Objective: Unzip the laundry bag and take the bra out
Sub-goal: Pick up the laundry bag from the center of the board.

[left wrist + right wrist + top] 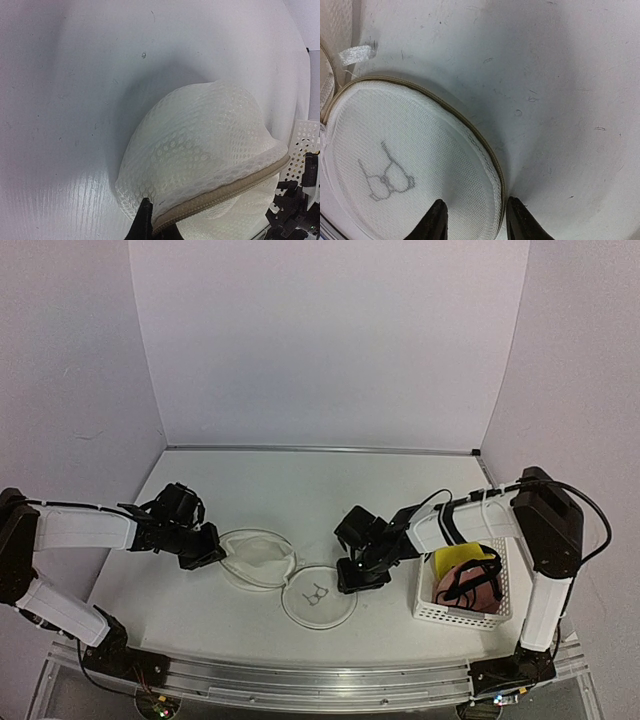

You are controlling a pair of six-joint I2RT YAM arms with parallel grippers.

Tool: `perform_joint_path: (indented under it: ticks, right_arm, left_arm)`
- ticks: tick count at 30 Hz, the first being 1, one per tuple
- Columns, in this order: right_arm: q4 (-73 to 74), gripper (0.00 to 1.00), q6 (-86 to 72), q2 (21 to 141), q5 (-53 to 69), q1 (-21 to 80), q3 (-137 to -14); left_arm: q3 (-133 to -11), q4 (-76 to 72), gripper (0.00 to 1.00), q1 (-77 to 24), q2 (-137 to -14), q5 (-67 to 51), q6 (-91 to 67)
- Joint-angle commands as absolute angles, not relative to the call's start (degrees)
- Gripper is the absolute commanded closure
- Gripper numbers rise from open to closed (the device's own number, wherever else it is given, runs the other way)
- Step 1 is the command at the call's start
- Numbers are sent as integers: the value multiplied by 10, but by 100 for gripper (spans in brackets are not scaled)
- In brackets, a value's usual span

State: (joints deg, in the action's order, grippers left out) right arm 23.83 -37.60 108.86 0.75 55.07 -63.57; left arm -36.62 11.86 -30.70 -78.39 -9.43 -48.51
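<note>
The right gripper (476, 205) straddles the rim of the laundry bag (395, 145) with jaws apart, and the hold of the left gripper (205, 551) cannot be told, so a pull could slip off the mesh.

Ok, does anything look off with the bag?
Nothing damaged or spilled. The laundry bag lies splayed open, clamshell-like: its domed half is at the left gripper, and its flat printed half's rim sits inside the open right gripper.

Place: a robotics lab test cell is showing here
Enclosure: plain white panels (330, 340) are boxing in the desk (300, 480) on three sides
Mounting: left arm (80, 530) and right arm (545, 530) are standing bolted on a metal rail (300, 680)
</note>
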Motion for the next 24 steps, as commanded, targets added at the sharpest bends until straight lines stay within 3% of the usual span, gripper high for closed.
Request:
perform_joint_path:
  ticks: [1, 9, 24]
  right_arm:
    - [240, 66, -390, 1074, -13, 553, -608]
    - [219, 100, -391, 1063, -5, 553, -604]
    - [245, 100, -375, 953, -37, 553, -620]
  left_arm:
    - [-372, 98, 100, -308, -781, -99, -494]
    - [-374, 98, 100, -312, -784, -101, -494]
    - [-385, 101, 100, -337, -788, -98, -489]
